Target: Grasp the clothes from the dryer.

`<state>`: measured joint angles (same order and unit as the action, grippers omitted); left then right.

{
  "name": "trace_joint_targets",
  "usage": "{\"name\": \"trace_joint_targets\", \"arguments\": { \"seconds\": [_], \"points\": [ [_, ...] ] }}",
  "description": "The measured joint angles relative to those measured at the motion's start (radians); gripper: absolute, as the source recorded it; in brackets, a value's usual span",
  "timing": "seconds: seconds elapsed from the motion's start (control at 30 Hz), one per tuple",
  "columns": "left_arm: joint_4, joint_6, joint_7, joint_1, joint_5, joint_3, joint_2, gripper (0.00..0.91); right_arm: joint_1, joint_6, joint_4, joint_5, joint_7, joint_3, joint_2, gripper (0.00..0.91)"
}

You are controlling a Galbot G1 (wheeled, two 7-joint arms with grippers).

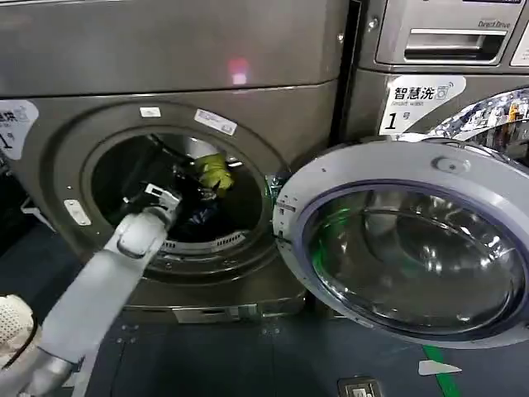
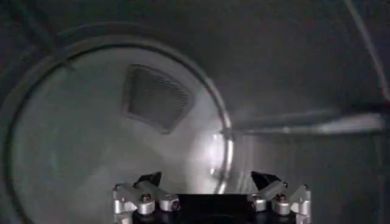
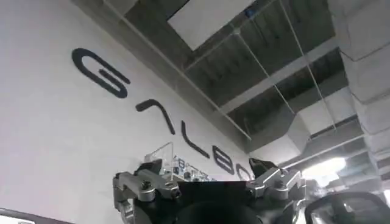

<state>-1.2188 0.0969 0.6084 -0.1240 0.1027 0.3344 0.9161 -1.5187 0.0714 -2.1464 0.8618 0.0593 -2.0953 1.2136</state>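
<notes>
I had the left arm reaching into the dryer (image 1: pixel 165 74) through its round hole. The left end effector (image 1: pixel 197 178) was just inside, short of the yellow-green cloth (image 1: pixel 216 171). The cloth sat up off the drum floor beyond its tip, and the fingers were not holding it. The dark blue cloth (image 1: pixel 201 217) lay lower down in the drum, under the arm.

From the left wrist I saw the left end effector (image 2: pixel 207 176) with its two black fingertips (image 2: pixel 150 178) spread wide apart and pointing at the round back wall of the drum (image 2: pixel 91 140).

The door (image 1: pixel 413 248) stood swung open to the right of the hole.

The right end effector (image 3: pixel 204 167) pointed up at a wall with big black letters (image 3: pixel 152 115), its fingers spread wide with nothing between them.
</notes>
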Motion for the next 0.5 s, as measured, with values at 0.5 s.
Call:
{"name": "trace_joint_targets", "arguments": {
  "seconds": [0.5],
  "points": [
    [0.211, -0.047, 0.122, 0.199, 0.124, 0.194, 0.069, 0.907, 0.003, 0.008, 0.0, -0.008, 0.006, 0.01, 0.003, 0.907]
  ]
}}
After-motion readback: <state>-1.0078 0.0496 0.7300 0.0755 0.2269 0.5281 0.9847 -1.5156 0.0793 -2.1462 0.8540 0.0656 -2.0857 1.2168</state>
